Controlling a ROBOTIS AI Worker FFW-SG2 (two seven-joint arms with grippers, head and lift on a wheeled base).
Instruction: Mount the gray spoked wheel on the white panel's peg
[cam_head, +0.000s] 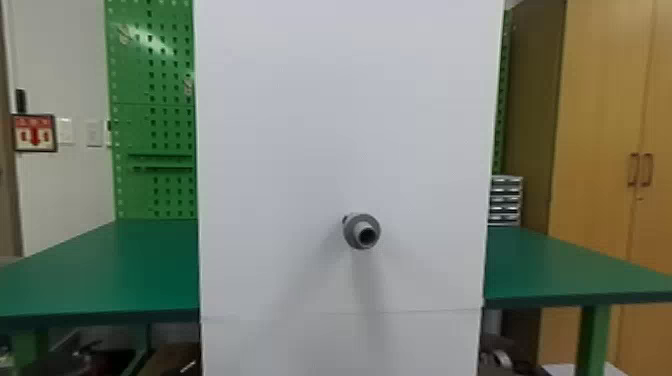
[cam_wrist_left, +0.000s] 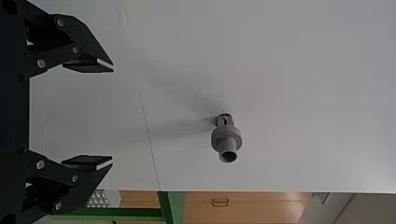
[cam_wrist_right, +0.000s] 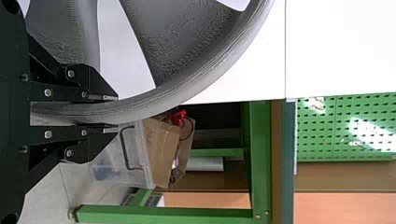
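Here in the head view, the tall white panel (cam_head: 300, 125) stands upright in the middle, and out of it juts the gray cylindrical peg (cam_head: 354, 232), a wide round collar with a narrower hollow tip, its soft shadows falling down the panel. Over to the left wrist view: the left gripper (cam_wrist_left: 113, 115) has its two flat black fingers spread well apart with empty space between them, and the peg is out beyond the fingertips, untouched. Now the right wrist view, and there's the gray spoked wheel (cam_wrist_right: 177, 37), off the peg, with the right gripper (cam_wrist_right: 115, 114) closed on its rim, one finger on each side of it. The wheel's broad spokes show against the white panel. Past the rim, there's an open brown cardboard box (cam_wrist_right: 159, 151) with something red at its top, right beside a clear plastic bin (cam_wrist_right: 141, 158). Back in the head view, the green table (cam_head: 100, 270) shows on both sides of the panel, a perforated green metal board (cam_head: 167, 110) rises at left, and a tan wooden cabinet (cam_head: 595, 125) stands at right.
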